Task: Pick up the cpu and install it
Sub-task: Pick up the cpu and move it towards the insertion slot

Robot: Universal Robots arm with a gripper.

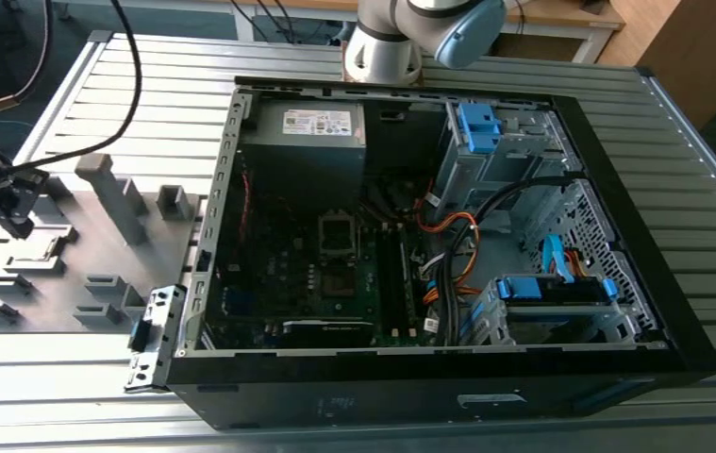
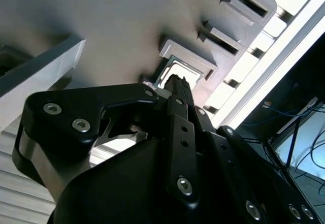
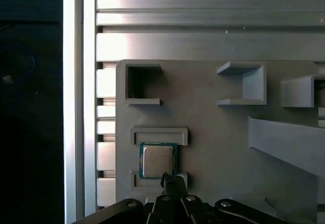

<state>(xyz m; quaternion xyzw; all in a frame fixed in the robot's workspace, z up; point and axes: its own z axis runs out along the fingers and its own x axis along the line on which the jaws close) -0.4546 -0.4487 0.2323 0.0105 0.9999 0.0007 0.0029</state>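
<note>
Gripper [image 3: 171,179] hangs at the cpu's [image 3: 158,161] edge, jaws pinched together and empty. That cpu lies flat in a grey fixture plate [image 3: 218,137] on the slatted aluminium table [image 3: 203,31], well apart from the opened computer case [image 1: 659,311].

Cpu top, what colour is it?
Dull silver; the cpu shows best in the first wrist view.

Exterior view: even, diffuse light; the ribbed silver aluminium tabletop [image 1: 56,377] is bright, the open black computer case [image 1: 332,406] dim inside. First wrist view: glare whitens the slats, blocks on the grey plastic fixture plate [image 3: 213,132] cast soft shadows, the small silver-topped square cpu [image 3: 158,161] gleams dully.
</note>
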